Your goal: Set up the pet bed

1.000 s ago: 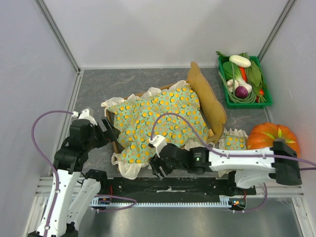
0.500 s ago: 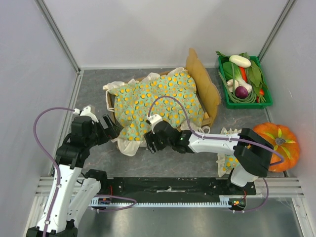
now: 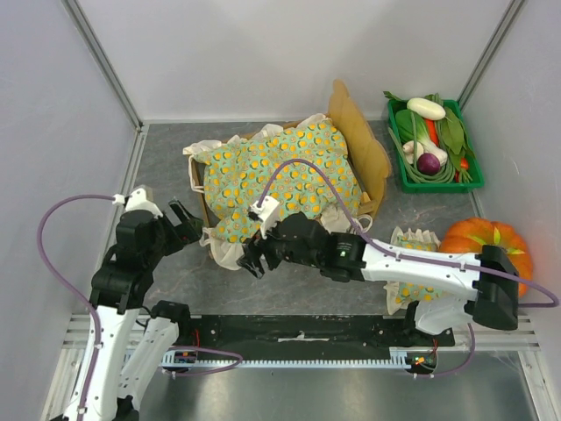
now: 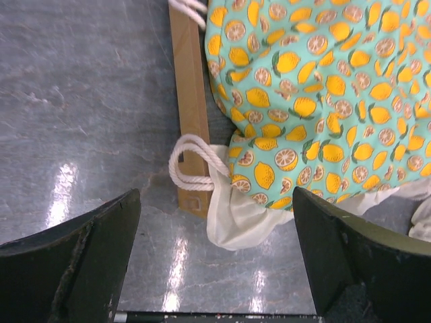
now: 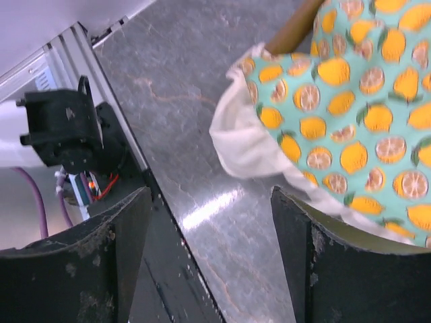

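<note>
The pet bed [image 3: 361,145] is a light-wood frame with a wavy headboard at mid-table; its footboard [image 4: 190,101] shows in the left wrist view. A green orange-dotted ruffled blanket [image 3: 280,175] covers it, its white ruffle [image 5: 246,145] hanging over the near corner. The matching pillow [image 3: 412,244] lies on the table to the right, partly under the right arm. My left gripper [image 3: 184,221] is open and empty just left of the footboard. My right gripper [image 3: 248,263] is open and empty over bare table, just below the blanket's near corner.
A green crate of vegetables [image 3: 431,140] stands at the back right. An orange pumpkin [image 3: 486,246] sits at the right edge. A white rope loop [image 4: 192,161] hangs at the footboard's corner. White walls enclose the table on three sides.
The bed and blanket have shifted away from me and turned slightly. My right gripper moved left and farther away, off the blanket's edge. My left gripper drew back a little to the left.
</note>
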`<state>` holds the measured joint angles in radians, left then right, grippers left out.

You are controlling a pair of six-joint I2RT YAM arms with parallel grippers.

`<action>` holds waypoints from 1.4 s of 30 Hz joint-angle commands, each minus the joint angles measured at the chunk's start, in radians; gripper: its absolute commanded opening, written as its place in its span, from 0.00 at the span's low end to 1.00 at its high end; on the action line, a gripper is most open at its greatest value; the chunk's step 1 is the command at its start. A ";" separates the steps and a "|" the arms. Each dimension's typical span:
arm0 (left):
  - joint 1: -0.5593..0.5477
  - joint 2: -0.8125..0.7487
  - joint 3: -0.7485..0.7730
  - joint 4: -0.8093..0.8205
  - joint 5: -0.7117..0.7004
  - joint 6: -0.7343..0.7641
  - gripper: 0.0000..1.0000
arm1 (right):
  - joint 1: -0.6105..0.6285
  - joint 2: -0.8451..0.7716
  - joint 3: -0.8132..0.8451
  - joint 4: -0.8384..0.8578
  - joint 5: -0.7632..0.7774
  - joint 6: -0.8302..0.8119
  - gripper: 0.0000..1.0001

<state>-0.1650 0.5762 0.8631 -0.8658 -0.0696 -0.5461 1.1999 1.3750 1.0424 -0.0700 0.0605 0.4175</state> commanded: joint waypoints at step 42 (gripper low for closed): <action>-0.001 0.172 -0.134 0.464 0.442 0.140 0.68 | -0.220 0.214 0.223 -0.039 0.185 -0.427 0.00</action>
<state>-0.1650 0.7448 0.7773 -0.5545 0.2234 -0.4259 1.0145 1.5890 1.2568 -0.1280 0.2848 0.0093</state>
